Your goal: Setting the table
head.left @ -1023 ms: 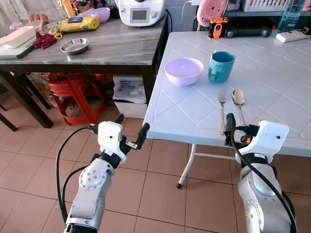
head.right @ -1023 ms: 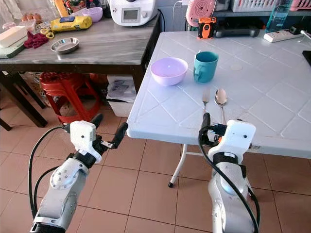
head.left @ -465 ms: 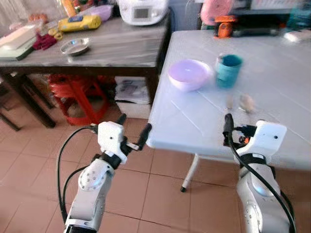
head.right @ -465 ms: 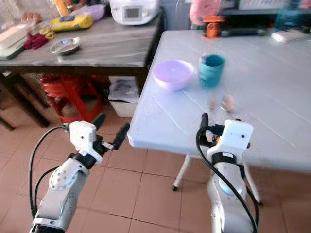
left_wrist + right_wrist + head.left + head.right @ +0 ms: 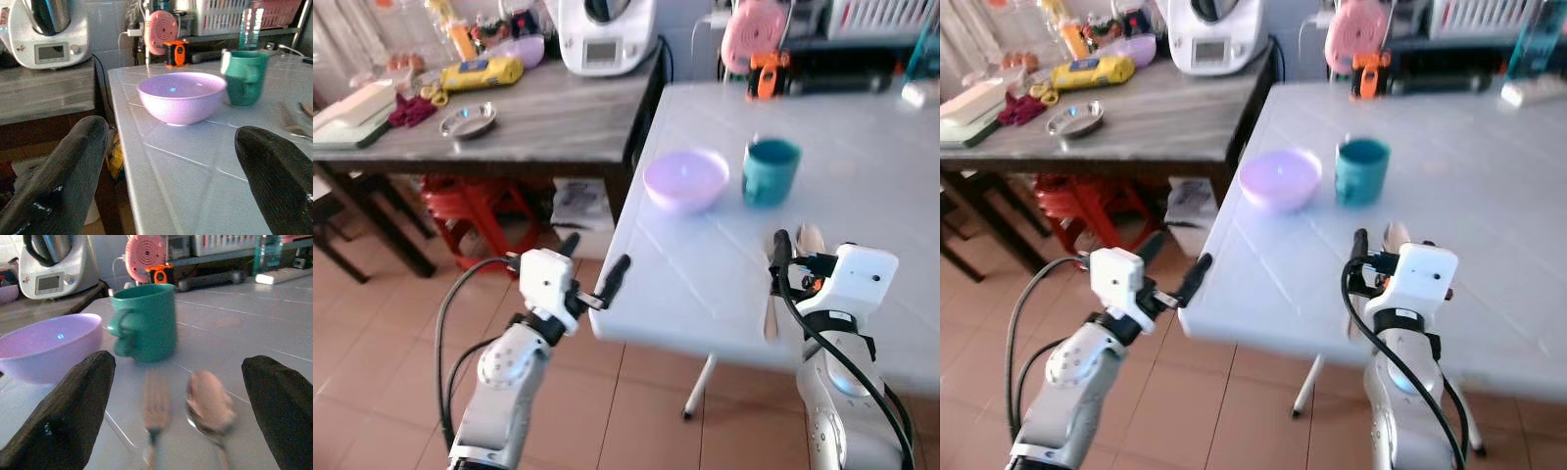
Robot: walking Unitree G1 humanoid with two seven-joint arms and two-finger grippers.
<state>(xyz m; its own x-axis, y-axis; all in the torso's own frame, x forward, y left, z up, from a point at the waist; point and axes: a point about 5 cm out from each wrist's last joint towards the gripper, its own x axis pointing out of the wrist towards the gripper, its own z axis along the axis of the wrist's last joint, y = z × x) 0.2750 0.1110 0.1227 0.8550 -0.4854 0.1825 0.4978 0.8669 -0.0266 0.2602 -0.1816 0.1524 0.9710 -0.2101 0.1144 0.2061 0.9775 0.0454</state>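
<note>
At the white table's near edge, the left gripper and right gripper hover with fingers spread wide and empty, a blurred fork and spoon just beyond, then the teal mug beside the lilac bowl.

Open worktop to the right of the mug. Bowl and mug side by side across the middle, narrow gap between. Fork and spoon lying just ahead of the right claw, spread wide. Left claw spread at the near corner, bare surface ahead up to the bowl. Appliances crowding the far edge.
</note>
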